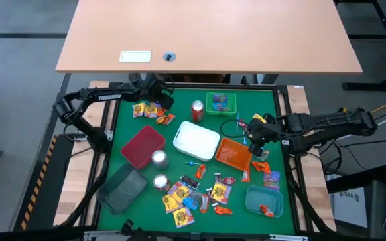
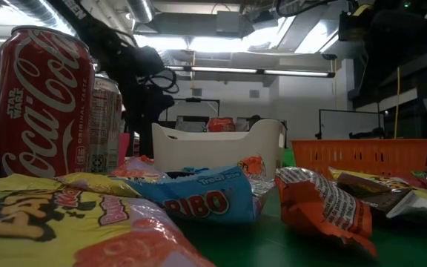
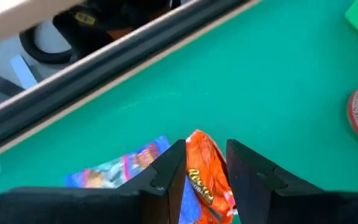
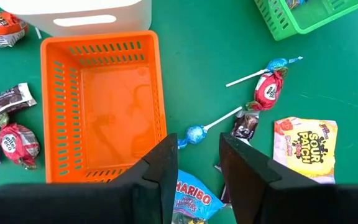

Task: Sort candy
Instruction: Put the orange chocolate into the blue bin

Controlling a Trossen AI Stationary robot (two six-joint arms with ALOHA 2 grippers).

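Note:
Candy lies in two heaps on the green mat, one at the far left (image 1: 149, 111) and one near the front (image 1: 193, 195). My left gripper (image 1: 161, 102) is low over the far-left heap and open. Its fingers stand on either side of an orange packet (image 3: 205, 174); I cannot tell whether they touch it. A purple-blue packet (image 3: 114, 169) lies beside that one. My right gripper (image 1: 252, 137) hangs open above the right rim of the orange tray (image 4: 101, 99). Below it lie a blue lollipop (image 4: 196, 134) and a blue Haribo packet (image 4: 194, 200).
Red (image 1: 141, 146), white (image 1: 196, 139), green (image 1: 220, 103), teal (image 1: 265, 201) and grey (image 1: 122, 188) trays stand on the mat. A red can (image 1: 197, 110) stands beside the left gripper, with two cans (image 1: 159, 158) toward the front. A desk (image 1: 206, 33) lies beyond the far edge.

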